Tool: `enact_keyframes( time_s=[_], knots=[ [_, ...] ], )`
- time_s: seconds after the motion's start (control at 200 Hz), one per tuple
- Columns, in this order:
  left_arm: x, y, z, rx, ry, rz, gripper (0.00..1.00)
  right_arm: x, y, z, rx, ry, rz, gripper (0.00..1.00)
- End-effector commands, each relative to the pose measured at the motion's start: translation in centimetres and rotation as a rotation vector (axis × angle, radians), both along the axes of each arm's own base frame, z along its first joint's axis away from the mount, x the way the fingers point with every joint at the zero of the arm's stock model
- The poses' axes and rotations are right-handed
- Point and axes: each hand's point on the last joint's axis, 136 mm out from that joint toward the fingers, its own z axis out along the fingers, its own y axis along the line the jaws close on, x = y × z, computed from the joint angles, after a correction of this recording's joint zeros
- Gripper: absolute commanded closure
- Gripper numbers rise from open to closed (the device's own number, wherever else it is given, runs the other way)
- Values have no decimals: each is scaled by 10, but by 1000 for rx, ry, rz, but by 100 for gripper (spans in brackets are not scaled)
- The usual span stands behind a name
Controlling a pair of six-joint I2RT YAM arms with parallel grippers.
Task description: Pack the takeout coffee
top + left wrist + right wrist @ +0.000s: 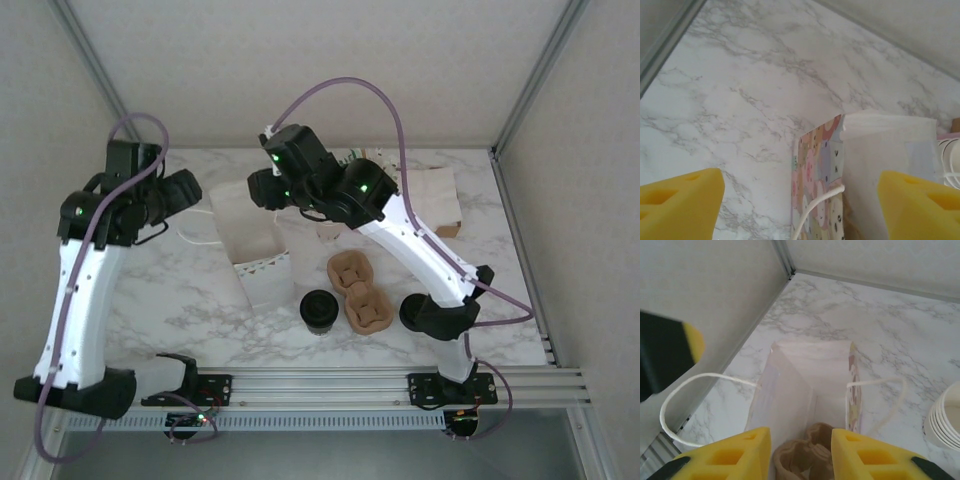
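Left gripper (800, 180): fingers wide apart, empty, near bag (880, 165).
Right gripper (800, 440): part open, brown pulp (802, 457) beyond fingers; grip empty.
Coffee (320, 308): upright, beside carrier (358, 292).

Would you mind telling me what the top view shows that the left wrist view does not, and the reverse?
Top view adds the coffee and the carrier beside it. Left wrist view adds the colourful print on the bag. Both share the bag, the marble table and the open left gripper.
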Motion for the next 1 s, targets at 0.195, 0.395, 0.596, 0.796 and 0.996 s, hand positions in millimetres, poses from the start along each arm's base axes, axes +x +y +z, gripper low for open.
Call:
enact_keyframes(
  time_s=[0.195,0.395,0.596,0.796,0.996],
  knots=[
    [44,-26,-46,18,198,-180,32,-19,-15,6,-4,5,10,63],
    [66,-37,-53,93,214,-342,27,-25,-12,-7,-42,21,47,63],
    [72,-47,-69,127,278,-484,29,-28,-11,-12,-63,23,75,62],
    [72,-56,-75,125,292,-572,32,-34,-11,-12,-77,23,117,62],
    [75,-58,-87,133,322,-606,42,-41,-11,-11,-73,34,153,62]
  ],
)
